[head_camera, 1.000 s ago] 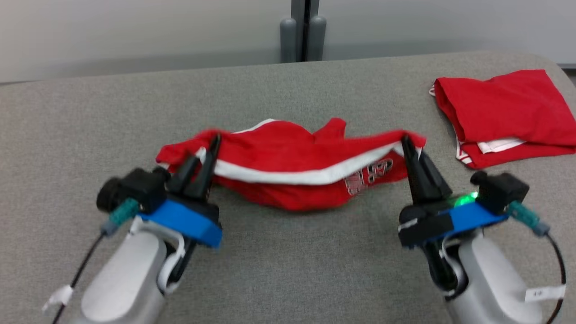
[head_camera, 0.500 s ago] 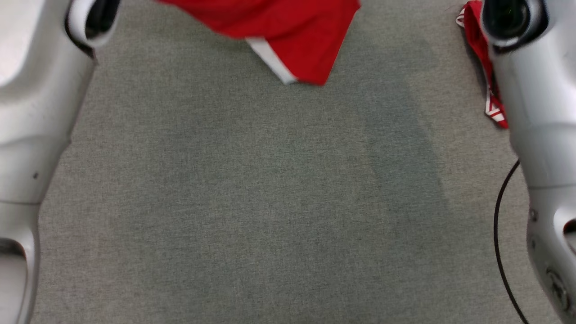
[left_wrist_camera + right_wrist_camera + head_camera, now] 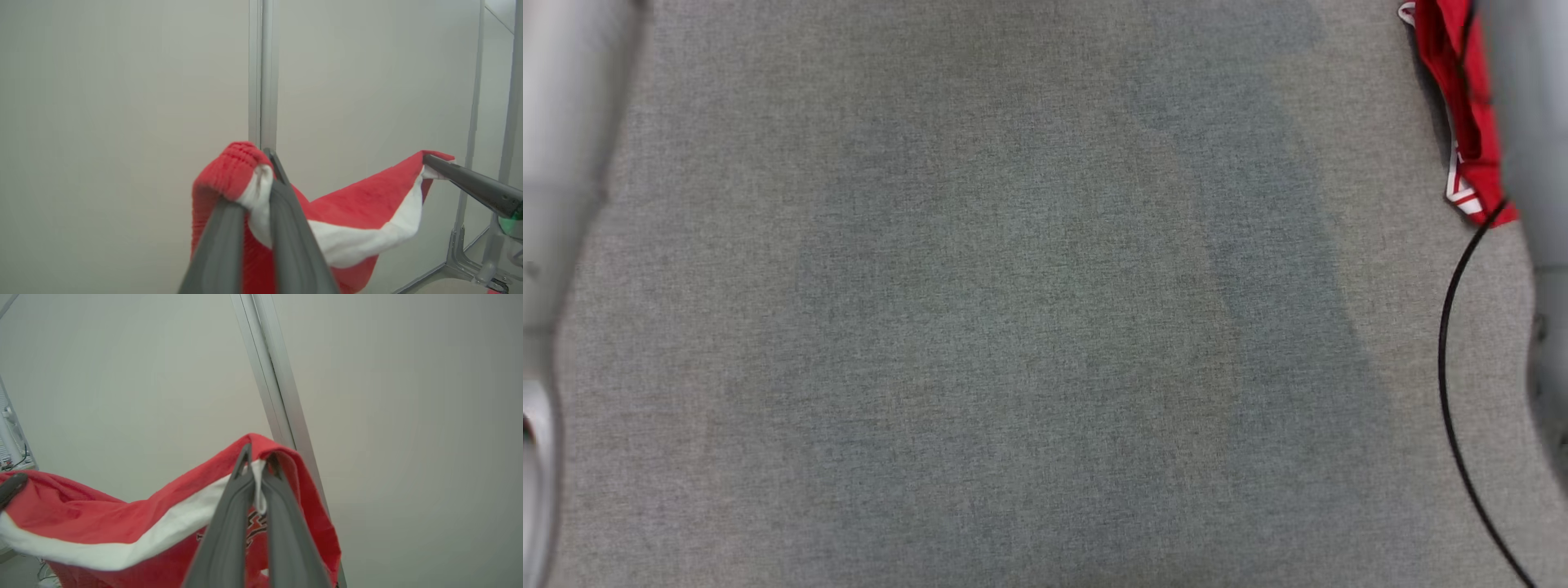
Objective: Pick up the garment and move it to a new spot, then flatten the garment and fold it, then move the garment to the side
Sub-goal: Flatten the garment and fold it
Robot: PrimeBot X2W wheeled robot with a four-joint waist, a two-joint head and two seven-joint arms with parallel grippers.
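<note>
The garment (image 3: 359, 204) is red with a white band and hangs stretched in the air between my two grippers, in front of a pale wall. In the left wrist view my left gripper (image 3: 251, 179) is shut on one bunched red-and-white end. The right gripper's finger (image 3: 449, 175) pinches the far end at the right. My right gripper (image 3: 258, 457) is shut on the white band in its own wrist view, with dark lettering on the red cloth (image 3: 122, 522) below. The left gripper's fingertip (image 3: 12, 486) shows at the far left.
The head view looks down on the grey cloth table (image 3: 1013, 327). Pale forearms stand at its left (image 3: 564, 122) and right (image 3: 1527, 122) edges. A second red garment (image 3: 1462, 122) lies at the top right, with a black cable (image 3: 1445, 327) below it.
Both grippers have lifted the garment off the table and up out of the head view. The head camera has also shifted, so the table now looks closer.
</note>
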